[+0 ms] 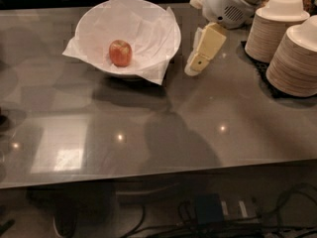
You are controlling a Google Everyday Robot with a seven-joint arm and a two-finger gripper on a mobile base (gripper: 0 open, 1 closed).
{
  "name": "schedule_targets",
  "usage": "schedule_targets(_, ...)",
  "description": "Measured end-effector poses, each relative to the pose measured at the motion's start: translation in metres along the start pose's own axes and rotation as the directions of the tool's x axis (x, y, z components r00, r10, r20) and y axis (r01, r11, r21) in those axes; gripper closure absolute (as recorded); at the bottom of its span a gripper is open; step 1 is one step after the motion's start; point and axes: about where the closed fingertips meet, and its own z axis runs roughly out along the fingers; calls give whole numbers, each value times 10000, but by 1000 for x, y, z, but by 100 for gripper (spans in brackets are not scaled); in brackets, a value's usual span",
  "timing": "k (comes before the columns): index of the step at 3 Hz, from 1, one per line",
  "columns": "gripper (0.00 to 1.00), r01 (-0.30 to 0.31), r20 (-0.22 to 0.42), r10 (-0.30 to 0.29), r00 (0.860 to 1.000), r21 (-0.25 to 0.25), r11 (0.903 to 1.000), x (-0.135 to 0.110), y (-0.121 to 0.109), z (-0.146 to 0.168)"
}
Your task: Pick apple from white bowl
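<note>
One gripper (192, 69) hovers just beside the white bowl's (94, 23) rim.

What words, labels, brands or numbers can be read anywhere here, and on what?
None: no text can be read anywhere.
The apple, the white bowl, the stacks of paper bowls, the table and the robot's gripper, which hangs just right of the white bowl, show no legible marks.

Red-and-yellow apple (120, 52), white bowl (148, 28), cream pincer (192, 69) beside the bowl, grey table (208, 133).
</note>
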Motion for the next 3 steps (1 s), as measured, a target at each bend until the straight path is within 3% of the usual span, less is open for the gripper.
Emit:
schedule_targets(1,0,281,466,-275,9985,-116,9995,-36,-23,43)
schedule_targets(2,0,397,534,-398,9978,31,9992,-72,-37,87)
schedule_targets(3,0,398,534,-399,9978,31,9992,-72,-37,87)
